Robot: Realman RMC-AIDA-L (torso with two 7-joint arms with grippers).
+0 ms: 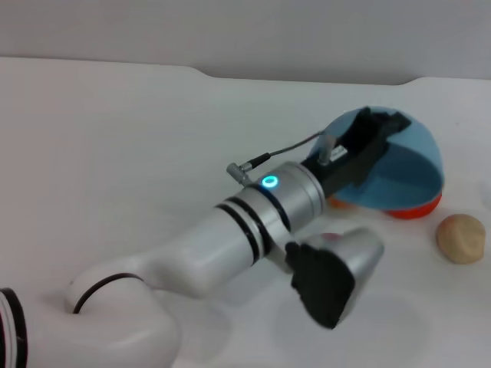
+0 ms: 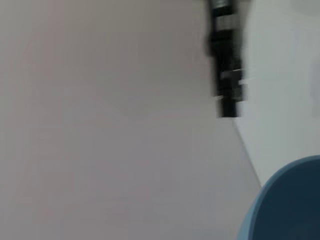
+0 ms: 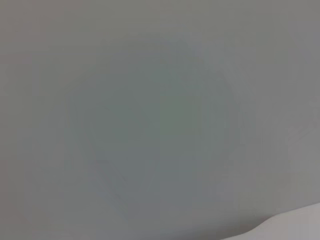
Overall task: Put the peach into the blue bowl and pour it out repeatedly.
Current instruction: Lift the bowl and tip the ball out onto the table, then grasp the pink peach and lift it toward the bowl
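left end effector (image 1: 374,132) is clamped on the rim of the round light-blue plastic bowl (image 1: 414,165), tipped on edge right at it; can't spot the peach.

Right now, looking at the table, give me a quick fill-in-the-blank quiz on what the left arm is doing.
1. The left pincer grips the rim of the ____ bowl.
2. The bowl is held ____, not flat on the table.
3. Under the bowl's lower edge shows an ____ fruit.
4. The beige lump lies on the bowl's ____ side.

Missing words: blue; tilted; orange; right
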